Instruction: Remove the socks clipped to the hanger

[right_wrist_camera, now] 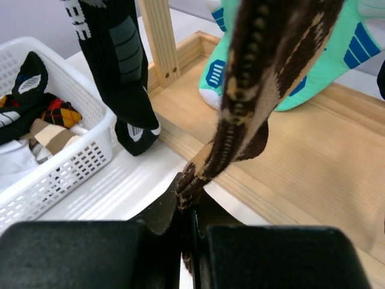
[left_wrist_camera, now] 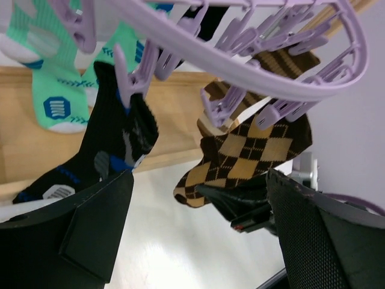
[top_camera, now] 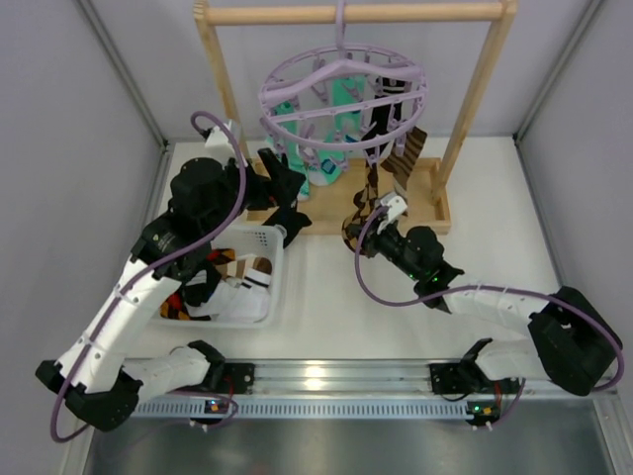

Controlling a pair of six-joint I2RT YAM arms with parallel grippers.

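The toe of the brown argyle sock (right_wrist_camera: 264,78), clipped beneath the hanger (left_wrist_camera: 228,57), was pinched tight by the right gripper (right_wrist_camera: 186,217). The left gripper (left_wrist_camera: 198,205) was spread wide and empty below the hanger, near the black sock (left_wrist_camera: 114,138).

Right gripper (right_wrist_camera: 186,224) low in the shot, its black jaws pinched together on the bottom tip of the brown sock (right_wrist_camera: 264,78), which hangs straight down into them. To the left dangles a black sock (right_wrist_camera: 123,66) beside the wooden post (right_wrist_camera: 161,42). Mint-teal socks (right_wrist_camera: 355,54) hang behind, over the wooden tray (right_wrist_camera: 301,162). A white basket (right_wrist_camera: 66,174) holding more socks sits on the counter (right_wrist_camera: 132,186).
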